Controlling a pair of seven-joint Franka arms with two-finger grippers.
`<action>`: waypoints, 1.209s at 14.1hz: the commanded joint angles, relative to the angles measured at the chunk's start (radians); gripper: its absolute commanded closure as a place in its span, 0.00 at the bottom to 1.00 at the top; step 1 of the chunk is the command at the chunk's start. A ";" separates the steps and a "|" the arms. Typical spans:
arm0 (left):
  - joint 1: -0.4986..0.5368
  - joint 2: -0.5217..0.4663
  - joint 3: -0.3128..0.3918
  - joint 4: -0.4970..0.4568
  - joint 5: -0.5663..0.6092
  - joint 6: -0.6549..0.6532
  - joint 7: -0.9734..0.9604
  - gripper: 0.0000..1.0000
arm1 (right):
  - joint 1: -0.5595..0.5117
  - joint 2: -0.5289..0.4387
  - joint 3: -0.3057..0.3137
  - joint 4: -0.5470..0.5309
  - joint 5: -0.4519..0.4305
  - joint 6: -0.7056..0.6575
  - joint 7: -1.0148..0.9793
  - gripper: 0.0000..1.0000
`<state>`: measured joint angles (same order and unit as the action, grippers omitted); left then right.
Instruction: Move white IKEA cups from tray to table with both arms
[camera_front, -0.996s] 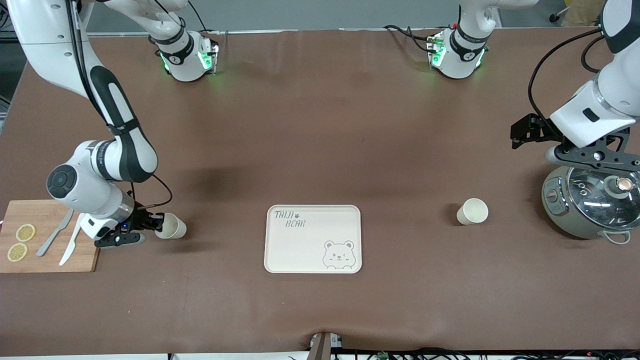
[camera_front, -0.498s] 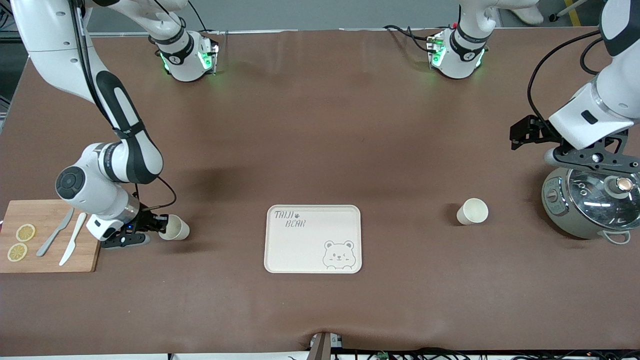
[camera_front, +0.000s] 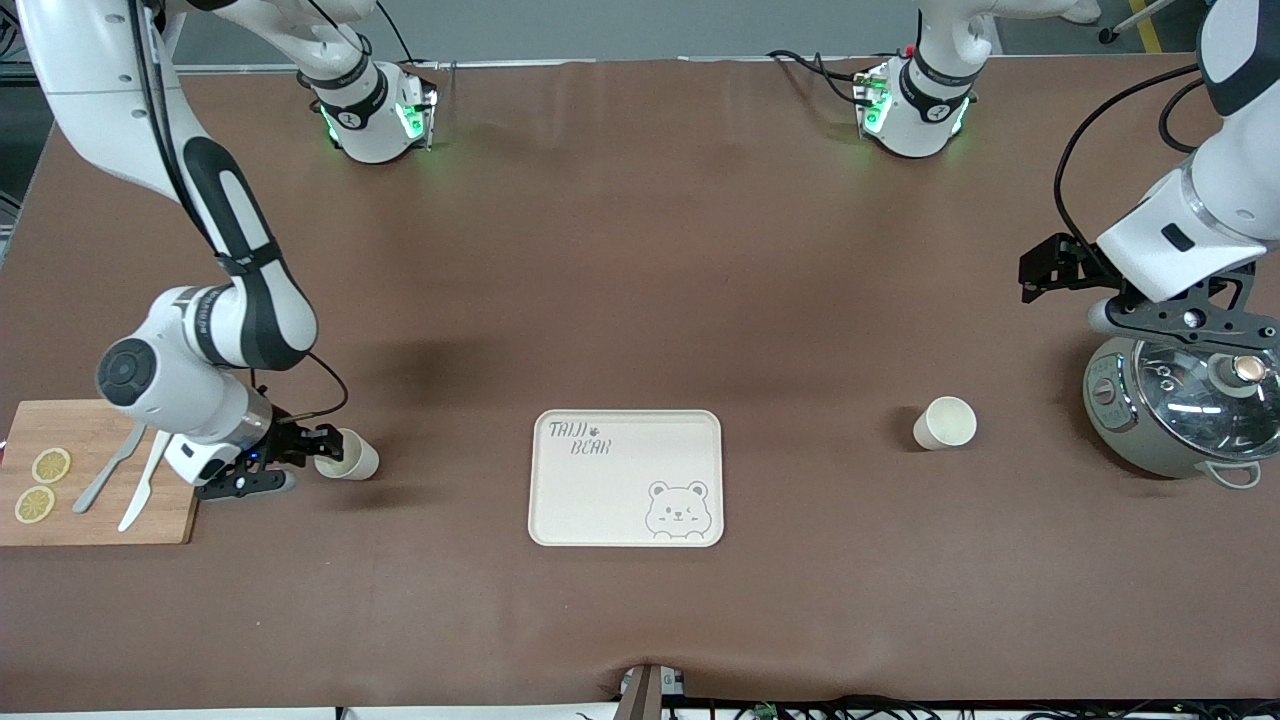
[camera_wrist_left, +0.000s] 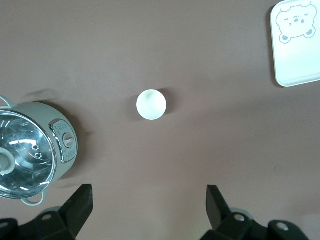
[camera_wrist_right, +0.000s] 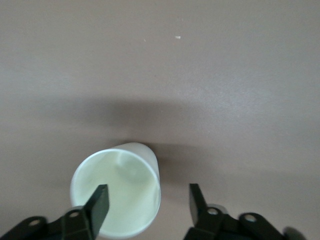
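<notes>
The right gripper (camera_front: 322, 452) is low at the right arm's end of the table, beside the wooden board (camera_front: 95, 520). Its fingers are spread; one finger (camera_wrist_right: 98, 202) is inside the mouth of the first white cup (camera_front: 347, 454), the other outside the wall, not pressing. The second white cup (camera_front: 944, 423) stands upright between the bear tray (camera_front: 625, 478) and the pot (camera_front: 1170, 400). The left gripper (camera_wrist_left: 149, 207) hangs over the pot's edge with its fingers spread, well apart from this cup.
</notes>
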<state>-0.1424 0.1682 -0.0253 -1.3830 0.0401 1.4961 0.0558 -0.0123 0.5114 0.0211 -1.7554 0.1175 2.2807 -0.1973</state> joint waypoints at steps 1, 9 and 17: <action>0.001 -0.001 -0.001 0.001 0.000 0.010 -0.008 0.00 | -0.021 -0.082 -0.012 0.181 0.007 -0.331 -0.001 0.00; 0.001 -0.001 -0.001 0.001 0.000 0.013 -0.008 0.00 | -0.049 -0.390 -0.075 0.344 -0.044 -0.843 0.065 0.00; 0.001 -0.001 -0.001 0.001 0.000 0.013 -0.008 0.00 | -0.026 -0.447 -0.070 0.312 -0.097 -0.813 0.171 0.00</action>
<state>-0.1424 0.1705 -0.0252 -1.3839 0.0401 1.5035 0.0558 -0.0529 0.0725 -0.0595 -1.4310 0.0523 1.4560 -0.0461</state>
